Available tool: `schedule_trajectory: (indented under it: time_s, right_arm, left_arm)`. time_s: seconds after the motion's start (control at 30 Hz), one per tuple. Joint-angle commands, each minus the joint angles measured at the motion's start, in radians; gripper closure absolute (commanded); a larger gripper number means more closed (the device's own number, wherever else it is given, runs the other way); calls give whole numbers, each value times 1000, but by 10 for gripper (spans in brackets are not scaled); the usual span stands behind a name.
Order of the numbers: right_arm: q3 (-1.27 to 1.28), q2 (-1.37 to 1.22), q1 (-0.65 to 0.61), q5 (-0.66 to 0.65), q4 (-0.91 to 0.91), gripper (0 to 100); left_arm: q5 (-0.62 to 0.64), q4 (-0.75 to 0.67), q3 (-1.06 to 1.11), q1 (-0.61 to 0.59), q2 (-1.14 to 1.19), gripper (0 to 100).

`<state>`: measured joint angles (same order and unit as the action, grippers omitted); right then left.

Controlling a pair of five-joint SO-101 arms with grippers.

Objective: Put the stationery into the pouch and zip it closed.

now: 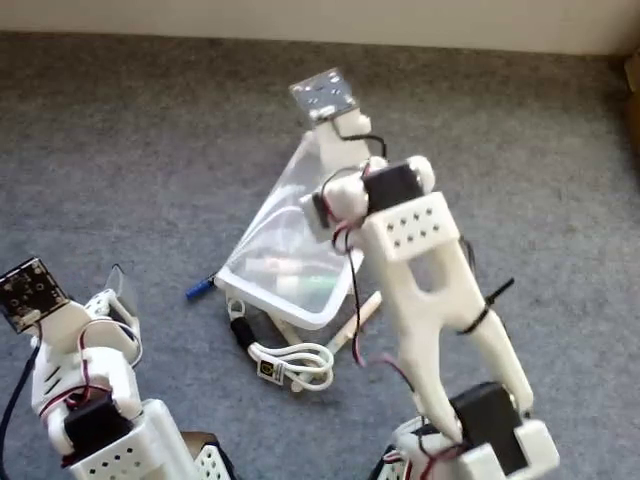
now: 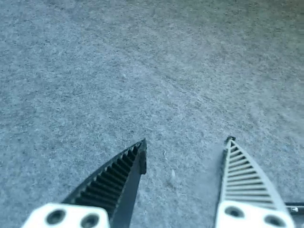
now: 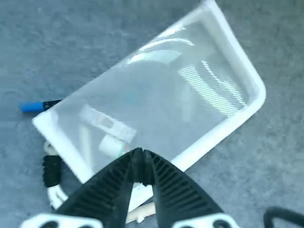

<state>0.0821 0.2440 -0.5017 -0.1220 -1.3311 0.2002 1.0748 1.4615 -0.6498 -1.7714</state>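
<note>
A white mesh pouch (image 1: 285,250) lies on the grey carpet, with a few pale items and a greenish one showing through it. In the right wrist view the pouch (image 3: 156,104) sits just beyond my right gripper (image 3: 140,153), which is shut with its tips over the pouch's near edge; nothing visible is held. A blue-capped pen (image 1: 200,288) pokes out from under the pouch's left corner. A wooden stick (image 1: 357,322) and a white cable with a black plug (image 1: 290,362) lie in front of it. My left gripper (image 2: 186,142) hangs open over bare carpet at lower left.
Grey carpet (image 1: 120,150) covers the whole surface, with a pale wall strip along the far edge. The right arm (image 1: 440,300) stretches from the lower right over the pouch's right side. The left arm's base (image 1: 90,420) stands at the lower left.
</note>
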Motion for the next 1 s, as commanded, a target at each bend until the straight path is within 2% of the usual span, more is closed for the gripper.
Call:
schedule_trajectory:
  time_s: [0.0, 0.17, 0.37, 0.57, 0.77, 0.97]
  right_arm:
    - [87, 156, -105, 48, 27, 993]
    - [277, 254, -220, 140, 182, 993]
    - [435, 271, -349, 186, 326, 993]
    - [515, 265, -395, 186, 450, 987]
    - [521, 114, -421, 186, 458, 886]
    - [463, -19, -479, 186, 460, 885]
  left_arm:
    - [12, -25, -15, -33, 1, 752]
    - [12, -25, -15, -44, 1, 752]
    - [12, -26, -15, -44, 1, 752]
    - [12, -26, -15, -44, 1, 752]
    - [12, -26, -15, -42, 1, 752]
    - [12, -26, -15, -42, 1, 752]
